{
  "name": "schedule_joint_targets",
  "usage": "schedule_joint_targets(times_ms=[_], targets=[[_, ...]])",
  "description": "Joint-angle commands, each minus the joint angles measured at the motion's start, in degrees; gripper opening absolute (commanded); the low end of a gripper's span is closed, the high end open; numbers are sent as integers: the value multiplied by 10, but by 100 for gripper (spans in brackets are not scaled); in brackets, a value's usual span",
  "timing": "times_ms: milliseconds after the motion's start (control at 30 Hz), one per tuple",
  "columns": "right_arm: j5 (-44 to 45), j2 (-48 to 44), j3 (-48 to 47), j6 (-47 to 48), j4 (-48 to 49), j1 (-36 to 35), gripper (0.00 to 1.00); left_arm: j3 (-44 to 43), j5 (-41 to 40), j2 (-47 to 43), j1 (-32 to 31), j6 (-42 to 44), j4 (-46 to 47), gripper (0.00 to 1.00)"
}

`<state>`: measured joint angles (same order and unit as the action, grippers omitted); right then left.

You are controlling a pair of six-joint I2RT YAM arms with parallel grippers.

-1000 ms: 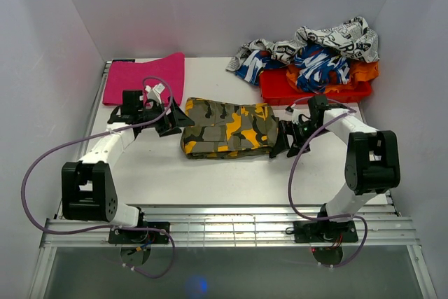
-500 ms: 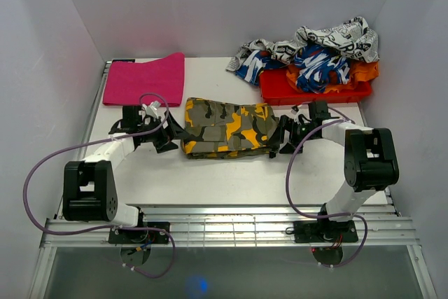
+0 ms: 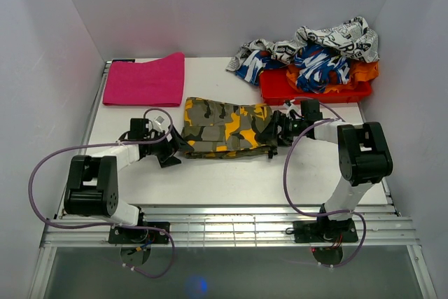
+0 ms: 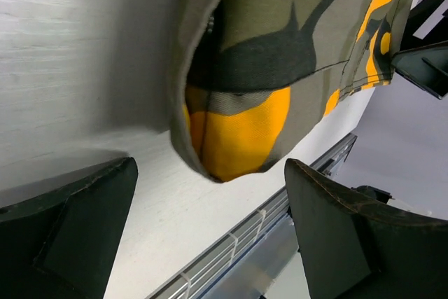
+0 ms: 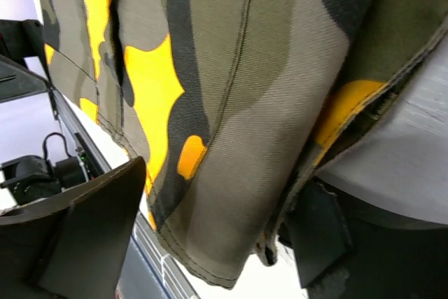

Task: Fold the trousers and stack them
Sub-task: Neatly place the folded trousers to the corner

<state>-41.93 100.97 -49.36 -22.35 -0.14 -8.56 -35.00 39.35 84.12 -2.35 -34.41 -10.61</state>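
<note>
Starting at the far left with a magenta cloth [image 3: 145, 80], lying flat as a soft, nappy rectangle at the back of the white table [image 3: 210, 173]. Moving right to the left gripper [image 3: 175, 146] [image 4: 210, 173], sitting low on the tabletop with its black, wedge-shaped fingers [image 4: 77, 236] standing wide apart, bracketing the left end of the trousers [image 3: 225, 128] without pinching it. Finding those trousers lying mid-table between the two arms, folded into a long flat band of woven twill in olive, dark and tan camouflage with bright yellow-orange blotches. Showing, in the left wrist view, a rounded fold with a yellow patch bulging toward the claw, and, in the right wrist view, straight stitched seams and a fraying hem. Reaching the right gripper [image 3: 269, 133] [image 5: 224, 208] at the band's right end, jaws parted and straddling the layered cloth, one finger lying under the hem, the other just beside the fabric. Ending at the back right with a crumpled heap: a black-and-white newsprint garment [image 3: 336, 36], its lettering too small for reading, draping over a blue-and-white garment [image 3: 318, 61], an orange cloth [image 3: 364, 71] and a red plastic bin.
</note>
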Motion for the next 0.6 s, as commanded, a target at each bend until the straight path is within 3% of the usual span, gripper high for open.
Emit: schedule_joint_targets(times_ms=[0,100,133,233,333,367,400,467,567], targets=[[61,28,30,1,-6,-23,82,13,-36,10,-25,-28,45,98],[63,32,29,1,-6,-30,74,11,-50,26,-31,-43,66,93],[64,32,25,1,-5,-30,72,11,-50,31,-31,-44,80,81],[67,27,24,-1,-9,-33,60,2,-63,44,-34,-46,81,64],[62,20,20,-4,-14,-40,36,-4,-65,40,-42,-44,75,47],[61,20,11,-3,-16,-43,23,-7,-65,39,-42,-43,73,36],[61,18,4,-2,-21,-47,18,-9,-64,36,-42,-30,70,28],[56,16,-13,7,-37,-50,8,-25,-65,20,-44,-14,55,3],[57,4,-50,27,-63,-52,8,-54,-75,-12,-47,25,30,0]])
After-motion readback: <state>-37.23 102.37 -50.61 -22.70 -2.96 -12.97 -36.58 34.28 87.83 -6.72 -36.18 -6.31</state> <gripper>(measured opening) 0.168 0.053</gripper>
